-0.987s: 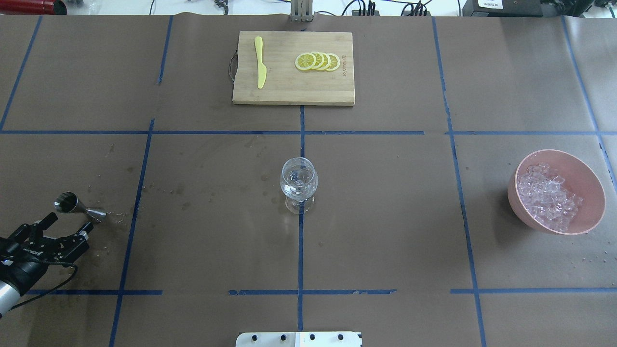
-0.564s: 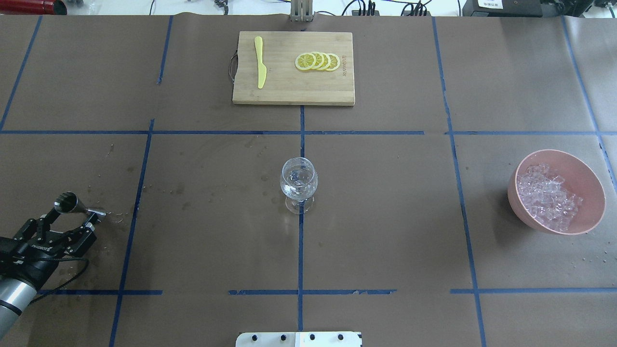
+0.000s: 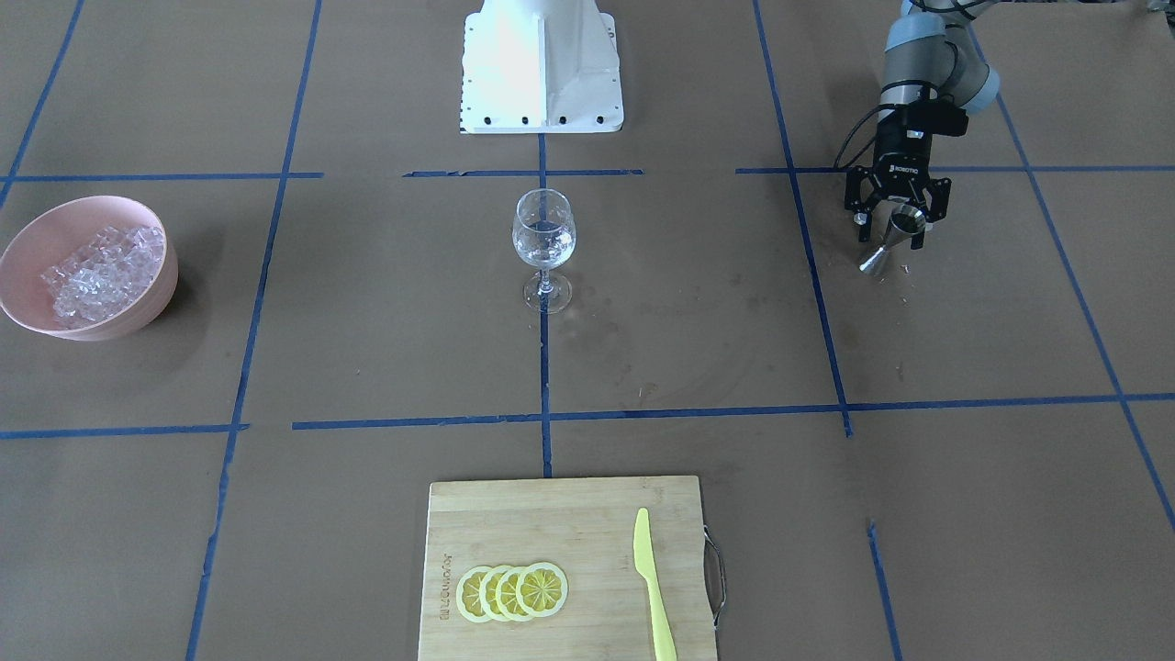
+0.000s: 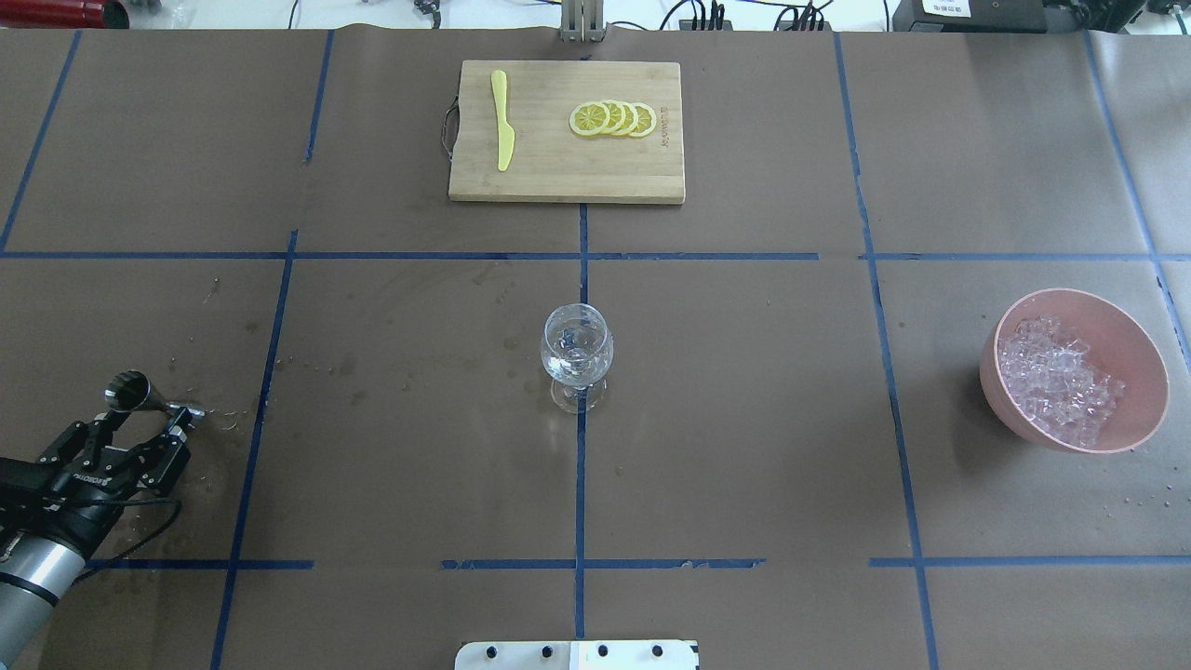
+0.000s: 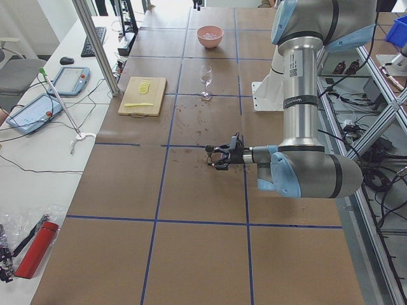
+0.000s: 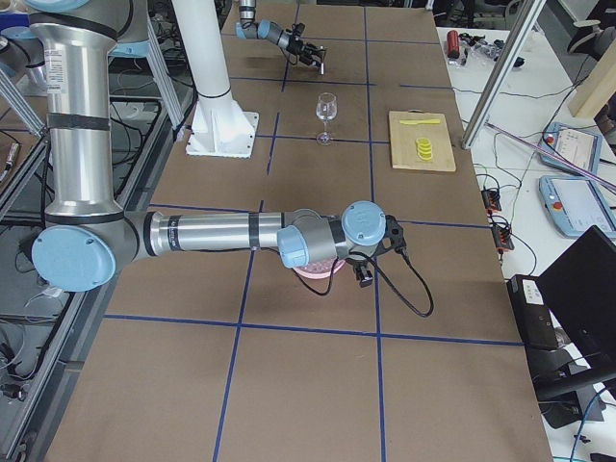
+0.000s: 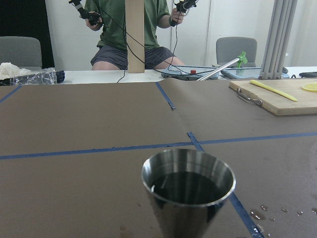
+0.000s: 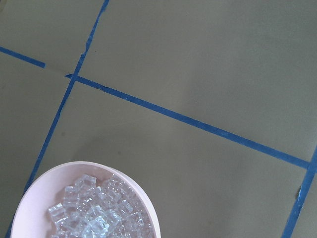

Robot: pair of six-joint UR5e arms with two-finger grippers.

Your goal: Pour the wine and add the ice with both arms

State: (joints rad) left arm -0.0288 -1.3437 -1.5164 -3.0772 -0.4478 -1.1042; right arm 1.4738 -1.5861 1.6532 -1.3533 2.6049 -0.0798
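Observation:
A steel jigger (image 4: 130, 391) stands on the brown paper at the left edge of the table. My left gripper (image 4: 149, 417) is open, with one finger on each side of the jigger (image 3: 877, 257) and small gaps showing. The left wrist view looks straight into its dark, wet cup (image 7: 188, 186). A clear stemmed glass (image 4: 577, 358) stands at the table's centre with wine glints and drops inside. Ice (image 4: 1056, 377) fills a pink bowl (image 4: 1130, 330) at the right. My right gripper (image 6: 366, 273) hangs over that bowl (image 8: 148, 208); I cannot tell whether it is open or shut.
A wooden cutting board (image 4: 558, 177) at the far side carries a yellow knife (image 4: 502, 121) and lemon slices (image 4: 614, 119). Wet spots (image 4: 354, 372) mark the paper between jigger and glass. The white robot base (image 3: 542, 64) sits at the near edge. A person (image 7: 129, 29) sits beyond the table.
My left gripper has moved slightly forward at the jigger, and its open fingers now straddle it. The glass and the bowl have stayed put.

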